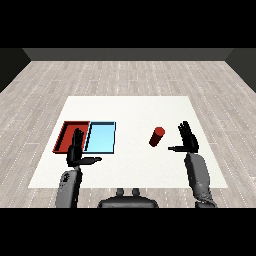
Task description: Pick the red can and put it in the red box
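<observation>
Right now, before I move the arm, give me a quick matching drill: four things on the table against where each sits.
Things:
1. red can
2. red tray
3. light blue tray
4. left hand

Places:
A. leftmost on the table
B. over the red tray's near edge
C. just left of the right hand
D. between red tray and can

Pairs: 1-C, 2-A, 3-D, 4-B

The left hand [76, 150] is covering part of the red tray [64, 135], hiding its near right corner and some of its floor. Both forearms are running out past the lower band, so their upper ends are not showing. The red can [156, 136] is too small for any label or lid detail to be showing.
</observation>
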You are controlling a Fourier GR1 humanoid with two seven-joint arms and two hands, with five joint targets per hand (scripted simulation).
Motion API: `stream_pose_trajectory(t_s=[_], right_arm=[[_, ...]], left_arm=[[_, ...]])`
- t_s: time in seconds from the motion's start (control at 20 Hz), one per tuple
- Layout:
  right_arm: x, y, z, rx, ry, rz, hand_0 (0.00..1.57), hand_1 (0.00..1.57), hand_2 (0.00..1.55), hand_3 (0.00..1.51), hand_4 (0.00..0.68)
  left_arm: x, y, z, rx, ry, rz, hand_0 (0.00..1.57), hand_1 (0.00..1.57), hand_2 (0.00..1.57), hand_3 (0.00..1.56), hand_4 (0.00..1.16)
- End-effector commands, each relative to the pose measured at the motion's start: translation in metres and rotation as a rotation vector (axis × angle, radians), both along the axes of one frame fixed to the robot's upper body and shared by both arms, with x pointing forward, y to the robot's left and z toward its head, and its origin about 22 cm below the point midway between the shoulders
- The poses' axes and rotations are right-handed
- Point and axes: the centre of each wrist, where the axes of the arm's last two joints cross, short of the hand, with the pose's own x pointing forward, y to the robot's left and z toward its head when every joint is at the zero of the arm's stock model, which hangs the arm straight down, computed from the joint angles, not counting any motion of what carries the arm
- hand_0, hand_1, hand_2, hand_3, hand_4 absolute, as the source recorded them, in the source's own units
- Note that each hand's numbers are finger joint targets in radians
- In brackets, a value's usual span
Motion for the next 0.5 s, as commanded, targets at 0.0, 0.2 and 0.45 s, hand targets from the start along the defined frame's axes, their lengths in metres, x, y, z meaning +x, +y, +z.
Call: stream_pose_trajectory(t_s=[0.0, 0.2, 0.45], right_arm=[[0.015, 0.013, -0.009, 0.014, 0.026, 0.01, 0.0, 0.0, 0.0, 0.0, 0.0], [0.027, 0.023, 0.004, 0.037, 0.042, 0.014, 0.0, 0.0, 0.0, 0.0, 0.0], [0.042, 0.043, -0.022, 0.071, 0.058, 0.026, 0.0, 0.0, 0.0, 0.0, 0.0]], left_arm=[[-0.014, 0.023, 0.0, -0.001, 0.02, -0.014, 0.0, 0.0, 0.0, 0.0, 0.0], [-0.01, 0.019, -0.003, -0.009, 0.008, -0.016, 0.0, 0.0, 0.0, 0.0, 0.0], [0.007, 0.005, 0.006, -0.028, -0.019, -0.005, 0.0, 0.0, 0.0, 0.0, 0.0]])
